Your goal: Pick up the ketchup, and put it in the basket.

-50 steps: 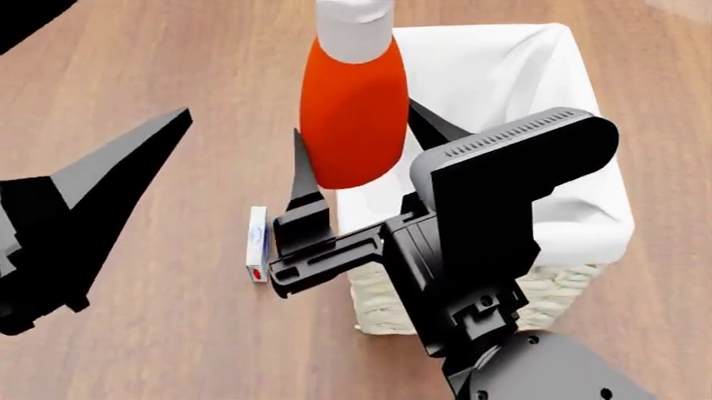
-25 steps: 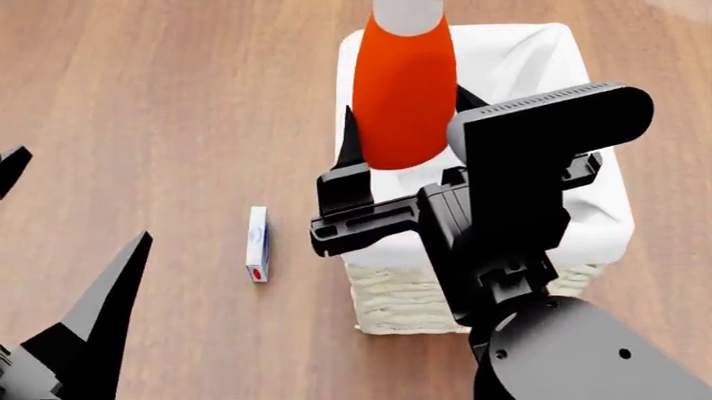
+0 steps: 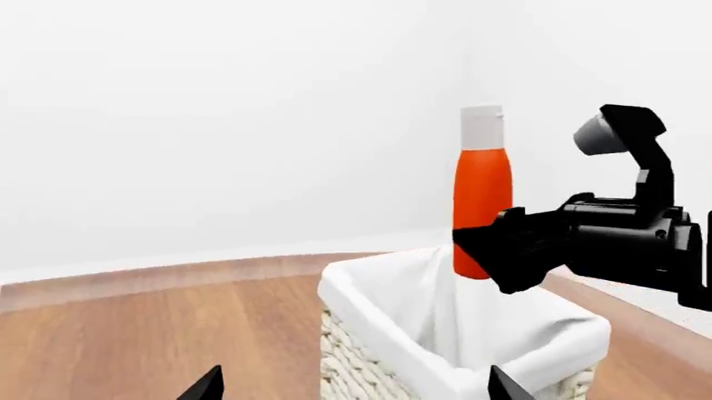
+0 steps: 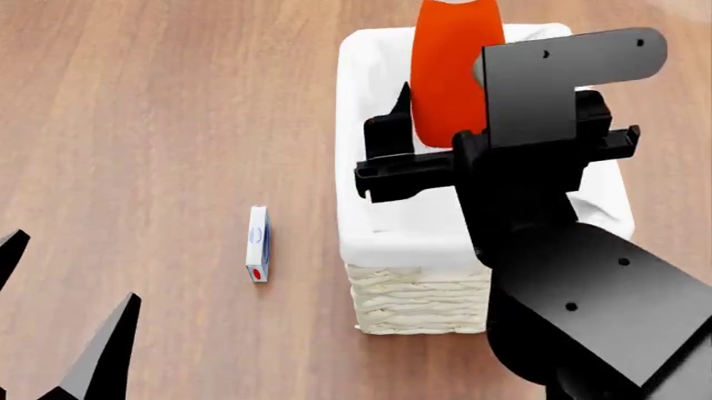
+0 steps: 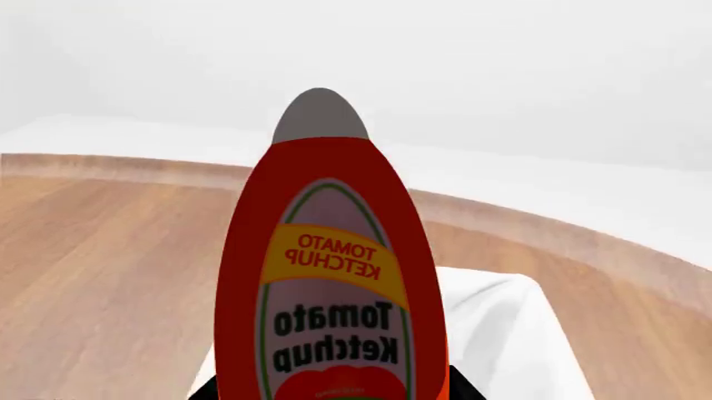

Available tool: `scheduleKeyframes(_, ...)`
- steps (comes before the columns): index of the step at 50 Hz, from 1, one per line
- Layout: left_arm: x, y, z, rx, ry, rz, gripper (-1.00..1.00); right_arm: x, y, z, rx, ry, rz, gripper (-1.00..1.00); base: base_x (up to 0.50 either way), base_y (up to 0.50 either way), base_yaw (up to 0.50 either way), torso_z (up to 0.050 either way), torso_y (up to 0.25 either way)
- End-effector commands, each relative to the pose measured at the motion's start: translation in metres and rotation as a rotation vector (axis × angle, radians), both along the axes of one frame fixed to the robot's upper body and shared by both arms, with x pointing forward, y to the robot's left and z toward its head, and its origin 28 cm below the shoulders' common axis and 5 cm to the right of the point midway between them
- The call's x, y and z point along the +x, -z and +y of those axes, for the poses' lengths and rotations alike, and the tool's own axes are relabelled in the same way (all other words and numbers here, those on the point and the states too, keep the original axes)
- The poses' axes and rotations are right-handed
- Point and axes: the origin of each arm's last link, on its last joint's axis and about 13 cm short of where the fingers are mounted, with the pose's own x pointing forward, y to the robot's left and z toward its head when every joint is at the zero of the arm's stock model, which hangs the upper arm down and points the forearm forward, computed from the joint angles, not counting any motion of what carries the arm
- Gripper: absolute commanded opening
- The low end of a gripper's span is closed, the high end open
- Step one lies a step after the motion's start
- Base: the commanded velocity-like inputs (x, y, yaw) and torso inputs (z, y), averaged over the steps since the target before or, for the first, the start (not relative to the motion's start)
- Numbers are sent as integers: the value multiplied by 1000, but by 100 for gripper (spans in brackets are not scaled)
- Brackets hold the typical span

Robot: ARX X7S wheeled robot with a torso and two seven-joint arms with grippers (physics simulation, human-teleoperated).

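The ketchup [image 4: 451, 67], an orange-red bottle with a white cap, hangs upright over the basket [image 4: 353, 125], a cream wicker one with a white liner. My right gripper [image 4: 445, 125] is shut on the bottle's lower part, above the basket's opening. In the left wrist view the ketchup [image 3: 482, 192] stands clear above the basket's rim [image 3: 378, 308], held by the right gripper [image 3: 489, 250]. The right wrist view is filled by the ketchup [image 5: 328, 275] and its label, with the liner [image 5: 501, 333] behind. My left gripper [image 4: 67, 275] is open and empty, low at the near left, away from the basket.
A small white and blue box [image 4: 258, 243] lies on the wooden floor [image 4: 145, 125] just left of the basket. A white wall [image 3: 223, 125] rises behind the basket in the left wrist view.
My right arm has carried the ketchup to the right, from beside the basket's left rim to over its opening. The left gripper has drawn back toward the near left.
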Motion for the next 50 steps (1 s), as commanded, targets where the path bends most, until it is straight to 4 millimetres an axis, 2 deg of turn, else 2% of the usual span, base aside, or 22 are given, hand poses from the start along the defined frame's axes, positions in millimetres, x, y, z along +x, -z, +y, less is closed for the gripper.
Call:
scheduleKeyframes(1, -3, 6, -3, -23, 4, 22, 100, 12, -13, 0, -13, 71, 60, -100, 0, 0, 0, 0, 0)
scheduleKeyframes(6, -6, 6, -4, -37, 41, 29, 100, 18, -21, 2, -34, 139, 141, -100, 0, 0, 0, 0, 0)
scheduleKeyframes(18, -7, -1, -6, -30, 60, 37, 100, 26, -38, 6, 10, 122, 252, -100, 0, 0, 0, 0, 0)
scheduleKeyframes(38, -7, -1, -5, -38, 45, 50, 100, 38, -50, 7, 46, 136, 456, -100, 0, 0, 0, 0, 1)
scheduleKeyframes(50, -5, 2, -4, -39, 45, 62, 100, 45, -54, 10, -44, 200, 524, -100, 0, 0, 0, 0, 0)
